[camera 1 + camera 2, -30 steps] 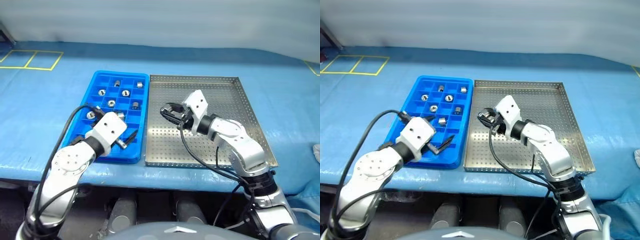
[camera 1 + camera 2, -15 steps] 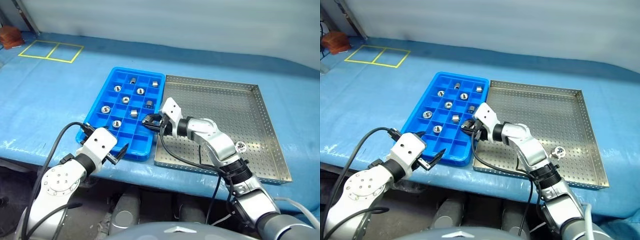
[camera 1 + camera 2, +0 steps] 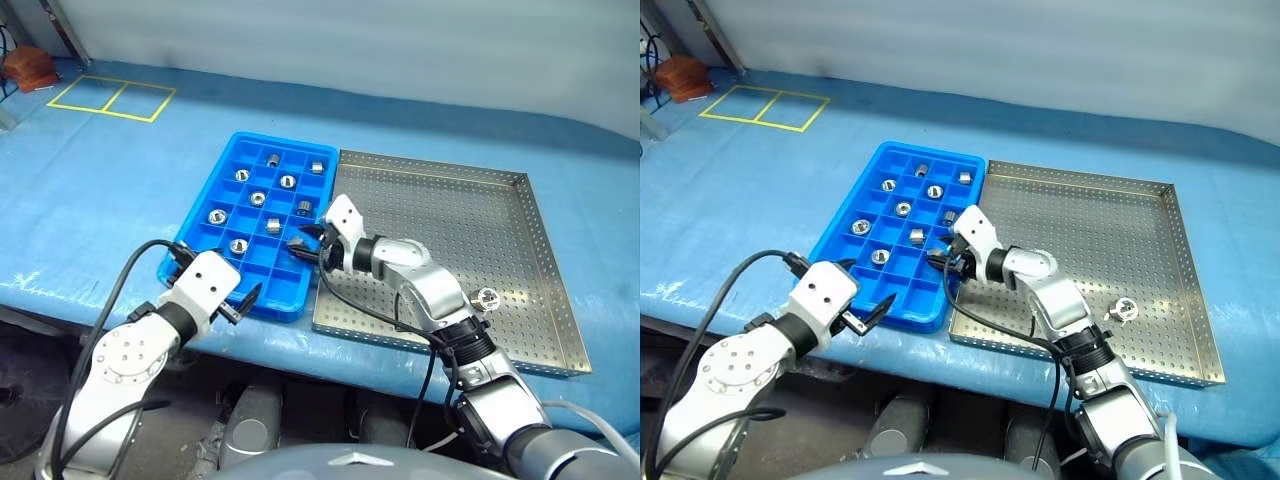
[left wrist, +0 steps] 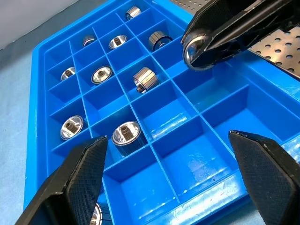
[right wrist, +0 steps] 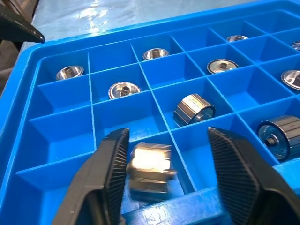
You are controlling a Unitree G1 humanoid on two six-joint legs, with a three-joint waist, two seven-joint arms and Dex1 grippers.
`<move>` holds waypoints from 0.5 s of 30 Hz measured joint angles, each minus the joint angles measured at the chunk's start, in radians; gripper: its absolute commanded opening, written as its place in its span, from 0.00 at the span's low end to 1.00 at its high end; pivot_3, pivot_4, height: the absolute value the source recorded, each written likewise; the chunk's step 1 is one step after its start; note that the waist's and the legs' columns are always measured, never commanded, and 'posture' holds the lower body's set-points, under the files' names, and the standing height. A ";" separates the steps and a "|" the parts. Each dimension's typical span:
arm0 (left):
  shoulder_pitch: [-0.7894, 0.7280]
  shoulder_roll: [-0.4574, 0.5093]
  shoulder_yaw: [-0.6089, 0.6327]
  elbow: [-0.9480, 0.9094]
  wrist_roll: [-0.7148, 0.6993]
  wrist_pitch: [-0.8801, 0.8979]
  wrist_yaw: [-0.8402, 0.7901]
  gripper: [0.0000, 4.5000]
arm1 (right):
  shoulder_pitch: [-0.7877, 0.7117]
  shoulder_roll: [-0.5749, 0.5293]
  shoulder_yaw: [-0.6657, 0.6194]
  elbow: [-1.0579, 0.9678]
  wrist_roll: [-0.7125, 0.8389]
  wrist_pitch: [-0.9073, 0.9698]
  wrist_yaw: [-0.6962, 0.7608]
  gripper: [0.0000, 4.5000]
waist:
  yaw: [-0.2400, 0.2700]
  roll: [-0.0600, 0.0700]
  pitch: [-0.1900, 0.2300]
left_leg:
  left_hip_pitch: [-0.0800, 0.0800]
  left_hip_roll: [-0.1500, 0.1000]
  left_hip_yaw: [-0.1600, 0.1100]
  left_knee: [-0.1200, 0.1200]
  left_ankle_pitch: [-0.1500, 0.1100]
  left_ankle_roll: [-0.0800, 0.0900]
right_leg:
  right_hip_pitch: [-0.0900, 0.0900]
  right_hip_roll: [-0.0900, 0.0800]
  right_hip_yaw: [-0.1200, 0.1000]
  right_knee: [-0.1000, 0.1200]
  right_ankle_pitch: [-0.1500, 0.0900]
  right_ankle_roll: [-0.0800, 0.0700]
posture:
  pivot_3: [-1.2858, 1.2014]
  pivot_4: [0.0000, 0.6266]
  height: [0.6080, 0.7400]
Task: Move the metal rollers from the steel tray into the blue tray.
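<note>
The blue tray (image 3: 270, 272) lies left of the steel tray (image 3: 450, 220), and several metal rollers (image 3: 240, 244) sit in its compartments. One roller (image 3: 487, 296) is left on the steel tray near its front right. My right gripper (image 5: 168, 132) hovers over the blue tray's near right compartments. Its jaws stand apart, and a blurred roller (image 5: 150, 171) sits loose between them against one finger. My left gripper (image 4: 167, 138) is open and holds nothing, low over the tray's front edge.
A blue sheet covers the table, whose front edge runs just below both trays. Yellow tape squares (image 3: 110, 95) mark the far left. A brown object (image 3: 22, 68) sits at the far left corner. A black cable (image 3: 125, 285) loops from my left wrist.
The camera has swung. My right gripper carried a roller from over the steel tray to the blue tray's near right side and sank. Its jaws have parted. The left gripper stayed open.
</note>
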 measured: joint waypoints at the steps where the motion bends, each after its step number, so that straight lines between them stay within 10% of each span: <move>1: -0.004 -0.001 -0.003 0.003 -0.001 0.000 0.000 1.00 | 0.002 0.003 -0.011 -0.005 0.002 -0.001 -0.009 0.72 | 0.000 0.000 0.000 | 0.000 0.000 0.000 0.000 0.000 0.000 | 0.000 0.000 0.000 0.000 0.000 0.000 | 0.67 0.24 1.00; 15: -0.375 -0.322 -0.249 0.358 -0.088 -0.167 -0.021 1.00 | 0.231 -0.319 -0.181 -0.408 -0.080 0.146 -0.117 0.72 | -0.015 0.000 -0.001 | -0.004 -0.002 0.001 0.006 0.000 0.000 | 0.001 -0.002 0.002 -0.001 0.002 0.003 | 0.58 0.24 1.00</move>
